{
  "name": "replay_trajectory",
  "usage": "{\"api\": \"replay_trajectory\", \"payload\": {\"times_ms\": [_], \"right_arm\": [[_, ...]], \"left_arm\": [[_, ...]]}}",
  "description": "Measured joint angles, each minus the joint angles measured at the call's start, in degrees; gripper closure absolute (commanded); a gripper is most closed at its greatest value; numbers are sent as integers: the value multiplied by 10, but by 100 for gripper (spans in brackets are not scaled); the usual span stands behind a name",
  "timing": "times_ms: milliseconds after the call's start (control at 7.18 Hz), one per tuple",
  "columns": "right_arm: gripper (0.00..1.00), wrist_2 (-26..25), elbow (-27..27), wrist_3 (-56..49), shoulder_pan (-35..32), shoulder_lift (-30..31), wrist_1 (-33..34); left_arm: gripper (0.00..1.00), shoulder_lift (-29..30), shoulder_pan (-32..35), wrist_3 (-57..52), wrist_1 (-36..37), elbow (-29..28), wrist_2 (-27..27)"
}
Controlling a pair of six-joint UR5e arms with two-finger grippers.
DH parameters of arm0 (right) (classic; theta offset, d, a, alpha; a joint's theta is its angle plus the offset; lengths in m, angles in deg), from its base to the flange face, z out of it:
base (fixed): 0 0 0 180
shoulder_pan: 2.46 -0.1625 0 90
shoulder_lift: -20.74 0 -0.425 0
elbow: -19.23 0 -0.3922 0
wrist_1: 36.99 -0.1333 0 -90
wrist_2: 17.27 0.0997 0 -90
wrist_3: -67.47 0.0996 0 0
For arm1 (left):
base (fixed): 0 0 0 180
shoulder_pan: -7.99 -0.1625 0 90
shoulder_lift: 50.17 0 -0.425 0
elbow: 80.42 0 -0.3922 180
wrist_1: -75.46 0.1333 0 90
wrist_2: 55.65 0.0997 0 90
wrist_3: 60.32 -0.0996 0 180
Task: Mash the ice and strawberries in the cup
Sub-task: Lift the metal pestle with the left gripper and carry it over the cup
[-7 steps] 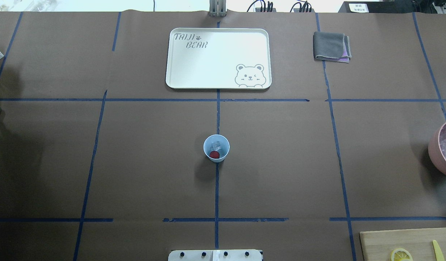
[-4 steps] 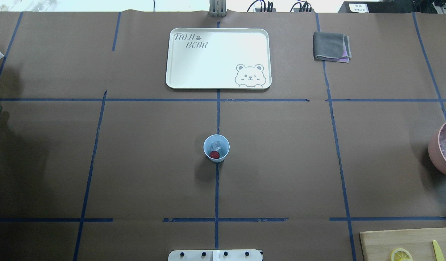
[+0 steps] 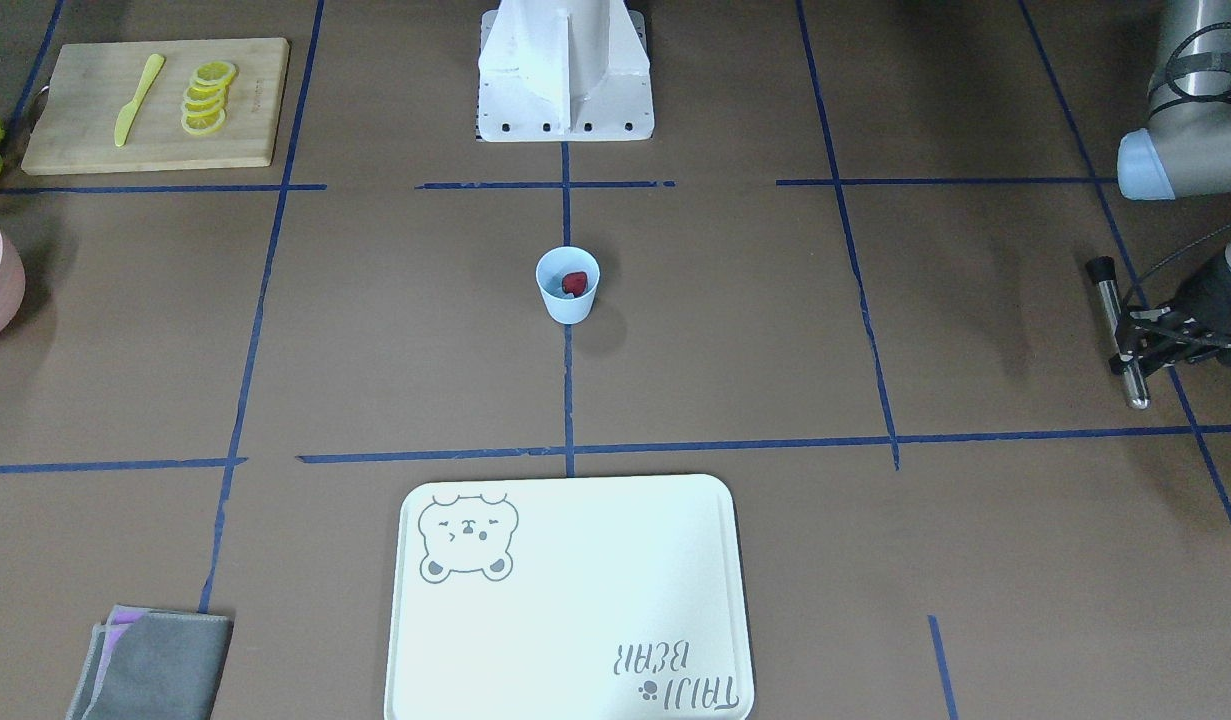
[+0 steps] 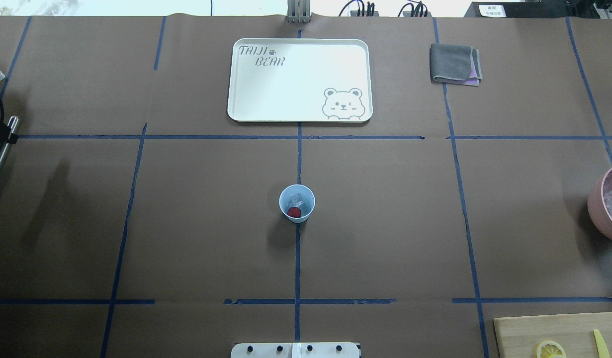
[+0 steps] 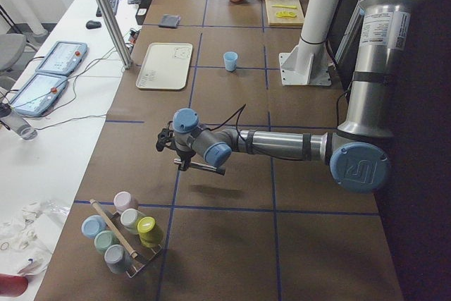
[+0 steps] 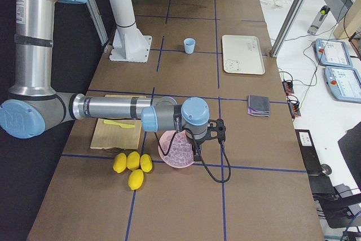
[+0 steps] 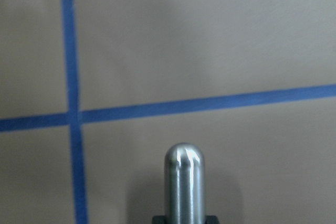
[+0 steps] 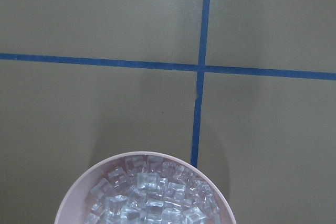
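The pale blue cup [image 4: 297,219] stands upright near the table's middle, on the blue centre line. Inside it lie a red strawberry [image 4: 294,212] and clear ice [image 4: 297,200]. My left gripper [image 3: 1132,343] hovers far off toward the table's left end, shut on a metal rod [image 3: 1118,325] with a black cap. The rod's rounded tip [image 7: 183,179] shows at the bottom middle of the left wrist view, over crossing tape lines. My right gripper [image 6: 210,132] appears only in the exterior right view, above the pink bowl; I cannot tell its state.
A pink bowl [image 4: 595,201] of ice cubes sits at the right edge. A white bear tray [image 4: 296,84] and a grey cloth [image 4: 455,63] lie at the far side. A cutting board [image 3: 75,140] holds lemon slices and a yellow knife. A rack of small cups [image 5: 123,234] stands at the left end.
The left gripper has moved in from the overhead view's left edge and toward the table's far side, so more of the metal rod shows. The cup has not moved.
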Motion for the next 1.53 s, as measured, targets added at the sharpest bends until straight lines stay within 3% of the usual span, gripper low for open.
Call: {"api": "replay_trajectory", "payload": {"times_ms": [418, 1114, 1393, 1532], "right_arm": [[0, 2, -1, 1, 0, -3, 0], [1, 3, -10, 1, 0, 0, -1], [0, 4, -12, 1, 0, -1, -1], [0, 6, -14, 1, 0, -1, -1]], "left_arm": [[100, 42, -10, 29, -17, 75, 33], [100, 104, -99, 113, -242, 85, 107], [100, 121, -146, 138, -344, 81, 172], [100, 138, -198, 143, -372, 78, 234]]}}
